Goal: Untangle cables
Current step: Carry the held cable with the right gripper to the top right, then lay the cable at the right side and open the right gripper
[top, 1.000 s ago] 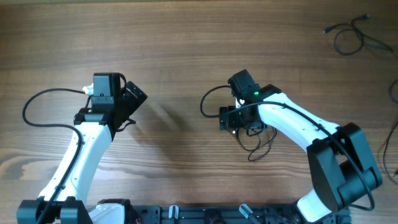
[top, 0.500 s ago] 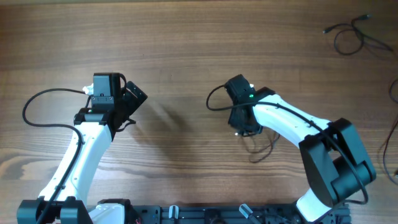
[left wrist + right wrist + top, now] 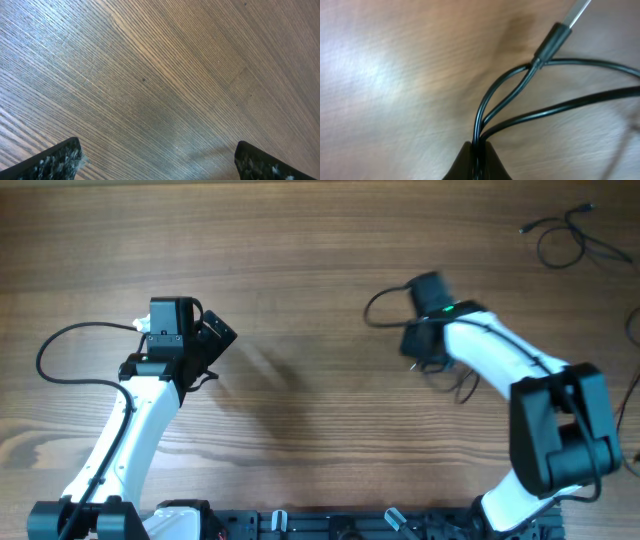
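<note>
While left gripper [image 3: 160, 161] spread wide, right gripper [image 3: 477, 161] tight around three strands of cables [image 3: 480, 127]

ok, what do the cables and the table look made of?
Cables: smooth black jacket, likely rubber or PVC, semi-gloss; thin highlights run along the strands. Table: wood or wood-look laminate, can't tell which; fine grain lines, satin sheen with soft glare.
</note>
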Robot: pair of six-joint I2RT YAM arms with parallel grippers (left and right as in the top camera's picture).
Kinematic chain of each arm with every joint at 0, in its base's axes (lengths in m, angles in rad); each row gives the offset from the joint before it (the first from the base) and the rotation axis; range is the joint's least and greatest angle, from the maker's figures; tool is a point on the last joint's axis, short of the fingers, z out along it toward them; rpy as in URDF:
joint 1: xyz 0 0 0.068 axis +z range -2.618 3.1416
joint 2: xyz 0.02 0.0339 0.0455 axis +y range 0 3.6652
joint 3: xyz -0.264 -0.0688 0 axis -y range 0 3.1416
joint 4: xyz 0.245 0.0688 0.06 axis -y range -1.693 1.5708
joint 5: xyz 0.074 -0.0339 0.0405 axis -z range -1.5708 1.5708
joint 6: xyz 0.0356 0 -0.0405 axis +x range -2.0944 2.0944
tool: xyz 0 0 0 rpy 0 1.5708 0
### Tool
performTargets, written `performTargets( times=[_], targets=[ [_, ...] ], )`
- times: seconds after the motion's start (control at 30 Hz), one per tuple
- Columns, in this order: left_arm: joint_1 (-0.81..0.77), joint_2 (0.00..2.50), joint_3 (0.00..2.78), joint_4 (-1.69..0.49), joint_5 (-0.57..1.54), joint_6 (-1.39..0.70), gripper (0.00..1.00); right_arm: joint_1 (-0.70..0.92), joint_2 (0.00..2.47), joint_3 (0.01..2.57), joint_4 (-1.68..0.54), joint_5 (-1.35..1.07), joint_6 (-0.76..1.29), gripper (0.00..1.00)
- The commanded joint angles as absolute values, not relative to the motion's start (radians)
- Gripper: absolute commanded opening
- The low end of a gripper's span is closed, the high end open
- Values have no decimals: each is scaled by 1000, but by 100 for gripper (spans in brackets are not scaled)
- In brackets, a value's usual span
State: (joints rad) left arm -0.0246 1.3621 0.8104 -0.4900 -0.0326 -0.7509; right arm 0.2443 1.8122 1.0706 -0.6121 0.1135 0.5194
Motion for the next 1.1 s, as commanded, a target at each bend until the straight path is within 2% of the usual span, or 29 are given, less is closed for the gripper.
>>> performTargets(
  times=[0.0,0.27,0.43,0.57,0.6,0.63,0.7,1.07],
  targets=[
    [-19,1357,812,-488,-43,-764,100,99,1796,1102,-560,205,209,4],
    [-19,1357,812,-488,-43,-764,100,-223,1805,1102,-314,127,-134,4],
    [-19,1357,812,-488,-43,-764,100,-276,1860,1102,-255,103,-255,4],
    [-19,1357,812,-488,-43,-764,100,-286,1914,1102,-234,104,-250,6],
    [-19,1357,812,-488,-43,-764,100,-286,1916,1102,-233,104,-229,26],
    [-19,1357,812,-488,-43,-764,100,-283,1914,1103,-231,102,-197,60],
    [-19,1357,812,-488,-43,-764,100,-275,1898,1115,-242,102,-156,100],
    [-19,1357,812,-488,-43,-764,100,-163,1616,1405,-627,103,-75,100]
  ],
)
